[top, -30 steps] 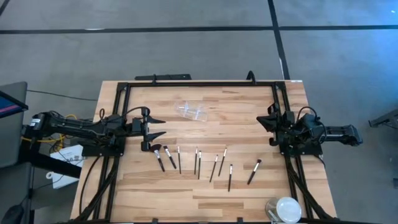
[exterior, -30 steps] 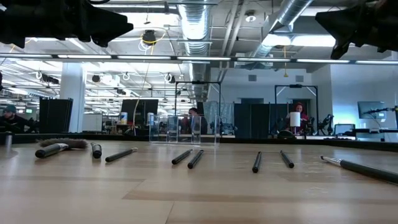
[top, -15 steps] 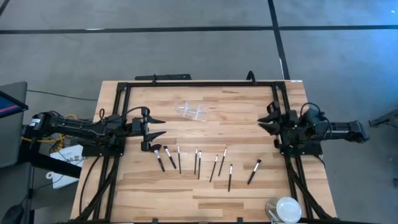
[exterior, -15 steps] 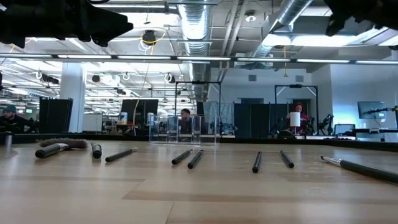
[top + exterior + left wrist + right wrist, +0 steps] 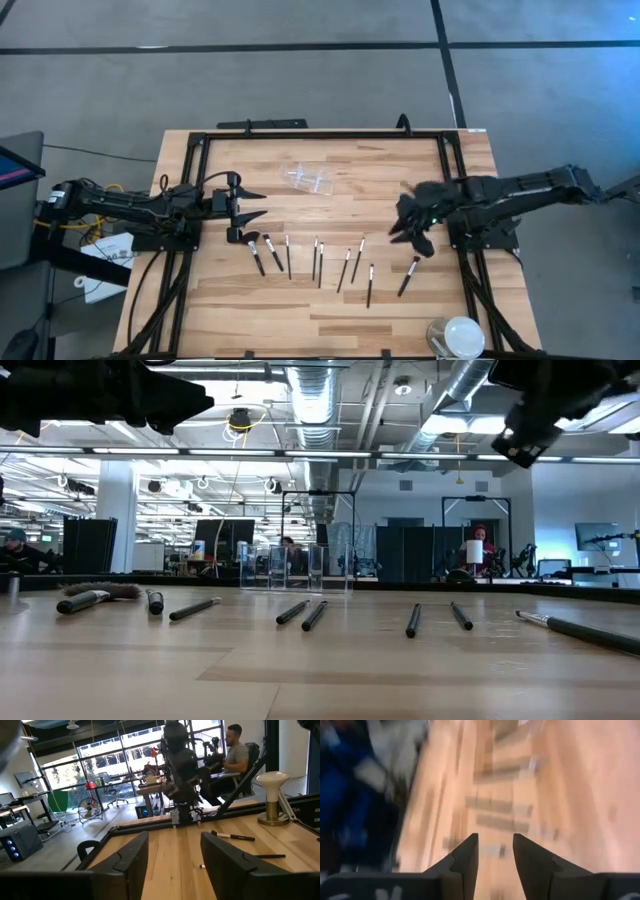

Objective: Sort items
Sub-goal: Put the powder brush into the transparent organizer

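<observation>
Several slim black-handled brushes (image 5: 320, 262) lie flat in a row across the middle of the wooden table, also seen in the low view (image 5: 300, 612). The rightmost brush (image 5: 408, 276) has a dark fluffy head. My right gripper (image 5: 408, 238) hangs above and just beyond that brush, tipped downward. Its fingers (image 5: 470, 855) are apart with nothing between them. My left gripper (image 5: 262, 204) waits open at the table's left, pointing level above the leftmost brushes (image 5: 256, 254), its fingers (image 5: 130, 857) wide apart.
A clear plastic holder (image 5: 308, 179) lies toward the far side. A white lamp-like object with a round top stands at the near right corner. A black frame (image 5: 320, 134) borders the table. Bare wood lies along the near edge (image 5: 300, 320). A person (image 5: 235, 750) sits beyond the table.
My right arm has swung out from the table's right edge toward the middle, and its gripper has come down and tipped downward over the rightmost brush. The brushes have not moved.
</observation>
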Robot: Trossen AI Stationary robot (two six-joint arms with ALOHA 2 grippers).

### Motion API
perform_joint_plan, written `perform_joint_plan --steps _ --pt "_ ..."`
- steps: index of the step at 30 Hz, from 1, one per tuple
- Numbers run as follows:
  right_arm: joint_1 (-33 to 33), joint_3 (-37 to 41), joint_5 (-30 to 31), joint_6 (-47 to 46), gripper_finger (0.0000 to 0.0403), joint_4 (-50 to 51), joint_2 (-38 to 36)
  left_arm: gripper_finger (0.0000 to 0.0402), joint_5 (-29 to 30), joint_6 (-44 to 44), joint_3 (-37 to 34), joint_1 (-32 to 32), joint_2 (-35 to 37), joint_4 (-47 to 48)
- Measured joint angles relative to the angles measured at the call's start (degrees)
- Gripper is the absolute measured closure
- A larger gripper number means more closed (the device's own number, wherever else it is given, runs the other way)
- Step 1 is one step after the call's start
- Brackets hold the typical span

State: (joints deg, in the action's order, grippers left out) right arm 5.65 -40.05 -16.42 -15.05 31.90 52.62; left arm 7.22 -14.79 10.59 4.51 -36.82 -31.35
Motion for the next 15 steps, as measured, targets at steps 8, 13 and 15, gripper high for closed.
perform_joint_plan --steps 8,13,15 --pt "14.8 -10.0 3.6 0.4 0.0289 23.6 21.5 0.0235 0.0 0.0 0.0 0.0 0.0 0.0" --pt "21.3 -10.3 10.4 1.0 0.029 24.9 31.9 0.0239 0.0 0.0 0.0 0.0 0.0 0.0" --pt "22.6 -10.3 9.7 1.0 0.029 25.0 34.7 0.0239 0.0 0.0 0.0 0.0 0.0 0.0"
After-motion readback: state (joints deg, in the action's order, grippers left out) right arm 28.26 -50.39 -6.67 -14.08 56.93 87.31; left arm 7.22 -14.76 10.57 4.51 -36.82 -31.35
